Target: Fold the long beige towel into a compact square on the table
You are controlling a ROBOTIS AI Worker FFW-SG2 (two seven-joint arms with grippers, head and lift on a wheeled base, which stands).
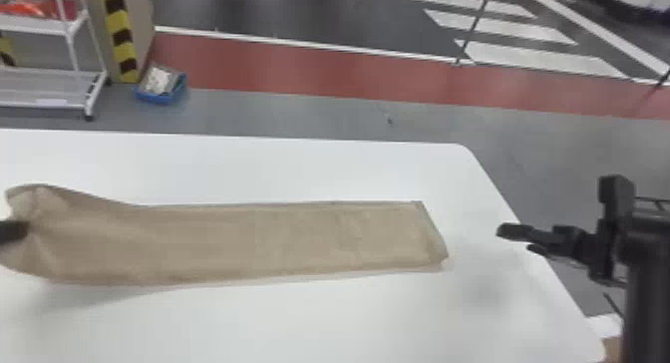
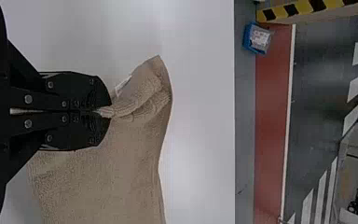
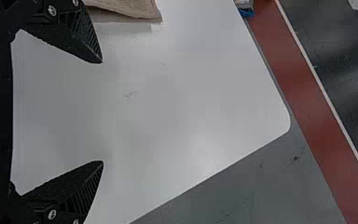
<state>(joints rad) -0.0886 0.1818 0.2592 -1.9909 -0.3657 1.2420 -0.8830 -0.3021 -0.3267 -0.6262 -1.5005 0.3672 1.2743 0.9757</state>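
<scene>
Presently, the left gripper [image 1: 15, 231] is pinching one end of the beige towel [image 1: 299, 242], which is stretching across the table [image 1: 349, 322]; near the table's right edge, the right gripper [image 1: 518, 236] is gaping.

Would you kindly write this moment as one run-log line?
left gripper: shut on towel at its left end | right gripper: open, empty, beyond towel's right end | towel: long strip over table, not yet square

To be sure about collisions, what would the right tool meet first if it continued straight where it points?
Probably the white tabletop ahead of the right tool; the towel lies off to its left. Height above the tabletop is unclear.
</scene>
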